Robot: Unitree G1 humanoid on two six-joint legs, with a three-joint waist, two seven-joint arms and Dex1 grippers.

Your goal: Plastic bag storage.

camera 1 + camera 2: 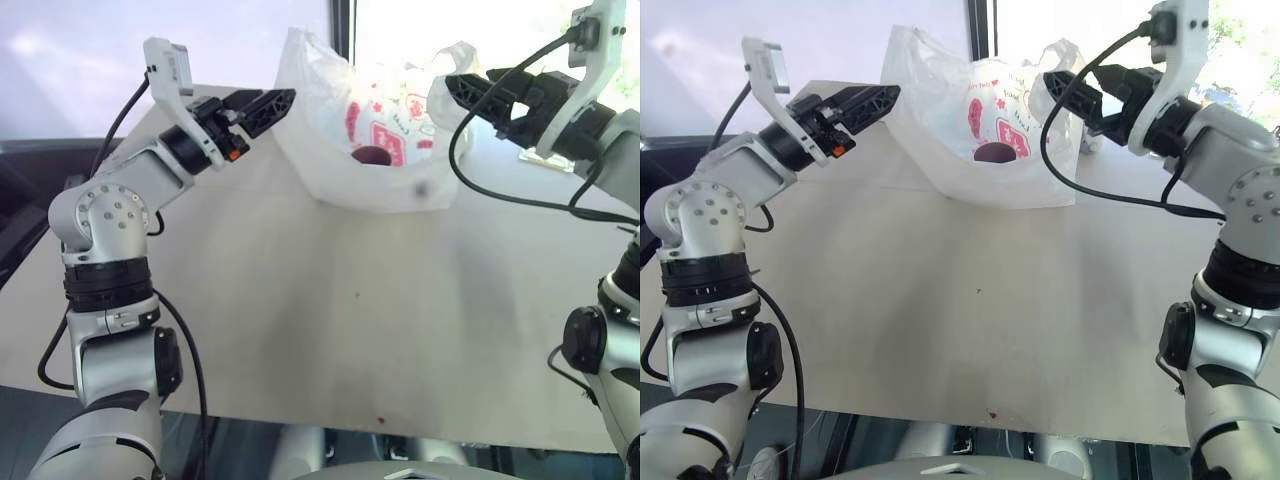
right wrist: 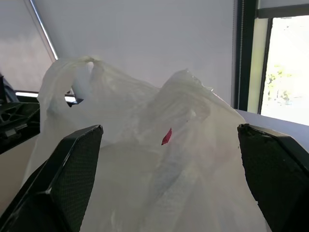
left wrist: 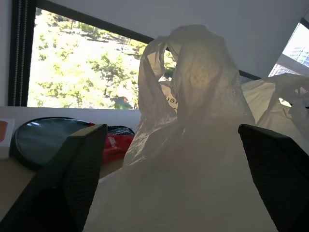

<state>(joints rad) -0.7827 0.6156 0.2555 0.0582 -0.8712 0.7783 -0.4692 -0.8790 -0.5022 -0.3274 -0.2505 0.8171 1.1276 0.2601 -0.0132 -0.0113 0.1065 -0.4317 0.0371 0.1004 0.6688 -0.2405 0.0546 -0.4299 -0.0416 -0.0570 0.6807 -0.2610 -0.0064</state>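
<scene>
Plastic bag: upright on worktop, btwn both tools. Left tool: fingers wide, nothing held, just beside bag. Right tool: wide, empty, at bag's opposite side.

Translucent white plastic bag with red print, pale beige table, black-fingered hands.

- The bag stood on the table, between the two claws.
- The left claw was just beside its left edge.
- The right claw was at its right edge.
</scene>
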